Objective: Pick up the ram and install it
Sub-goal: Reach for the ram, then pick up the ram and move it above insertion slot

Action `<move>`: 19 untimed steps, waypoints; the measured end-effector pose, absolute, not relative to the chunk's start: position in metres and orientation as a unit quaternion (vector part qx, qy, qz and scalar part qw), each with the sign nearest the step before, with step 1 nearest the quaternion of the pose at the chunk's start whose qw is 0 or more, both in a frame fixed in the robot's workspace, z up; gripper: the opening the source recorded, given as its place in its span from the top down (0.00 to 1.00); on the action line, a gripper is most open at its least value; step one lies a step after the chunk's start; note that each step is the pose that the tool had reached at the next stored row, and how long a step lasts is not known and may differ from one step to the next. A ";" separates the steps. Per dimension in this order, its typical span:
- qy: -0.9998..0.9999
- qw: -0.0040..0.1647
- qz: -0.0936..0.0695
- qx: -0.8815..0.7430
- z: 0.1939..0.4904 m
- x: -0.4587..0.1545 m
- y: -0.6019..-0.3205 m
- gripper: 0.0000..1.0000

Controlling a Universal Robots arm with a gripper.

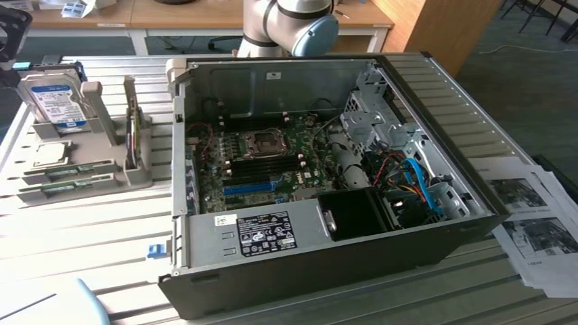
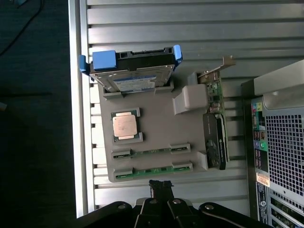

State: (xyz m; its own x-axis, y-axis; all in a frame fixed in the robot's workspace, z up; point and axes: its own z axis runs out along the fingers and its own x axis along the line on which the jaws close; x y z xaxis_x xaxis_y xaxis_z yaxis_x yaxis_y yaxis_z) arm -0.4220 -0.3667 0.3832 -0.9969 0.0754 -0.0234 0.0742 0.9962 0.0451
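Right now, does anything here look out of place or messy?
Little stands out. The ram sticks lie straight in the grey holder. A small blue piece lies loose on the table beside the open computer case, and printed sheets are fanned untidily at the exterior view's right.

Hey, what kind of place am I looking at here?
Probably a robotics lab or workshop: an open computer case sits on a slatted metal table, a gray holder presents a hard drive and ram sticks, and wooden desks stand behind.
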 end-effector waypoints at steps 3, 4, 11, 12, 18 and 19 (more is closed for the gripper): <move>0.999 0.012 0.022 0.037 0.383 -0.422 -0.367 0.91; 0.999 0.012 0.022 0.037 0.383 -0.422 -0.366 0.91; 0.999 0.012 0.022 0.037 0.383 -0.422 -0.363 0.91; 0.999 0.012 0.022 0.037 0.383 -0.422 -0.363 0.91; 0.999 0.012 0.022 0.037 0.383 -0.422 -0.363 0.91; 0.999 0.012 0.022 0.037 0.383 -0.422 -0.363 0.91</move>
State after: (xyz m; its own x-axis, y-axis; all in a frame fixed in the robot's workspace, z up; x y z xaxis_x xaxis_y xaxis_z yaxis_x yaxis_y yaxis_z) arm -0.4221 -0.3625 0.3830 -0.9969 0.0753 -0.0232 0.0742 0.9962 0.0450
